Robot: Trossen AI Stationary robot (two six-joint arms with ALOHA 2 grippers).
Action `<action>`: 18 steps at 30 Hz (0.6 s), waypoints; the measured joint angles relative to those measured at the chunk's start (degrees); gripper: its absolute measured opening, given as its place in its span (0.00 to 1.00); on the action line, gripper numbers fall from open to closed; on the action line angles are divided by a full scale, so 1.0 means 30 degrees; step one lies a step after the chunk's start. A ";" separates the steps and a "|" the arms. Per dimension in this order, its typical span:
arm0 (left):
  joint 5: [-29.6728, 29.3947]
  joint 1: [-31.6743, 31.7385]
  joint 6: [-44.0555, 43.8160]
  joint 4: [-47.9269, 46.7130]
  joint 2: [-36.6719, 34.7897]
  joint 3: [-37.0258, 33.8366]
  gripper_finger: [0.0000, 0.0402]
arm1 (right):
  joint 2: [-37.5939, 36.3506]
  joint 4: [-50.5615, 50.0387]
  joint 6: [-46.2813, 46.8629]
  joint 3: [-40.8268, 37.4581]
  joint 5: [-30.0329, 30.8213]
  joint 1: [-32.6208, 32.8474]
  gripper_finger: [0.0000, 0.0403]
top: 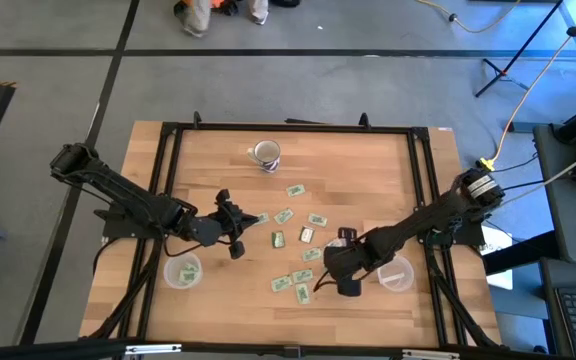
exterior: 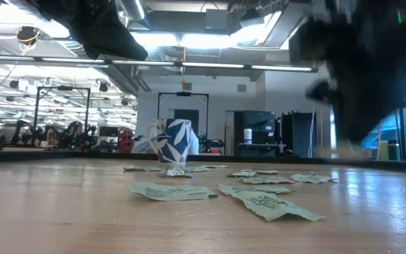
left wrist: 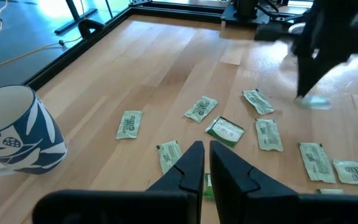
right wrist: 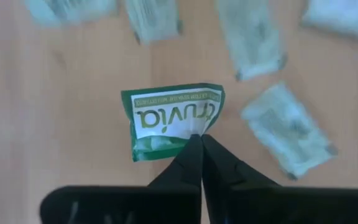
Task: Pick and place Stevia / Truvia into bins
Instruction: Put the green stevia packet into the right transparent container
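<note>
Right gripper [right wrist: 197, 138] pinching Truvia packet [right wrist: 173, 121] by its edge only; risking slipping out before reaching cup [top: 397, 275]. Left gripper [left wrist: 205, 149] pressed together, hovering.

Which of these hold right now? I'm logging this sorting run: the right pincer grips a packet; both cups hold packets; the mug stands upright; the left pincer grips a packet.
1. The right pincer grips a Truvia packet. True.
2. Both cups hold packets. True.
3. The mug stands upright. True.
4. The left pincer grips a packet. False: it is shut on nothing, above the scattered packets.
</note>
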 joint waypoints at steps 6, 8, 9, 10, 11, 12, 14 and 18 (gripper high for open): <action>0.0173 -0.0007 -0.0054 -0.0203 0.0000 -0.0007 0.04 | -0.1719 -0.5653 0.3427 0.1977 -0.0120 0.1363 0.00; 0.0429 -0.0007 -0.0056 -0.0291 0.0000 -0.0007 0.04 | -0.2243 -0.7744 0.5545 0.2377 -0.0123 0.2082 0.00; 0.0483 -0.0007 -0.0047 -0.0277 0.0000 -0.0007 0.04 | -0.2395 -0.8883 0.6890 0.2463 -0.0123 0.2420 0.00; 0.0503 -0.0007 -0.0051 -0.0277 0.0000 -0.0007 0.04 | -0.2637 -1.0091 0.8261 0.2467 -0.0122 0.2786 0.00; 0.0503 -0.0007 -0.0065 -0.0284 0.0000 -0.0007 0.04 | -0.2903 -1.1016 0.9783 0.2448 -0.0167 0.3131 0.00; 0.0510 -0.0007 -0.0152 -0.0279 0.0000 -0.0007 0.04 | -0.3171 -1.1699 1.1279 0.2380 -0.0388 0.3459 0.00; 0.0506 -0.0007 -0.0295 -0.0284 0.0000 -0.0007 0.04 | -0.3424 -1.3051 1.4133 0.1990 -0.1304 0.4150 0.00; 0.0751 -0.0007 -0.0335 -0.0284 0.0000 -0.0007 0.04 | -0.3482 -1.3520 1.7377 0.1074 -0.2836 0.5372 0.00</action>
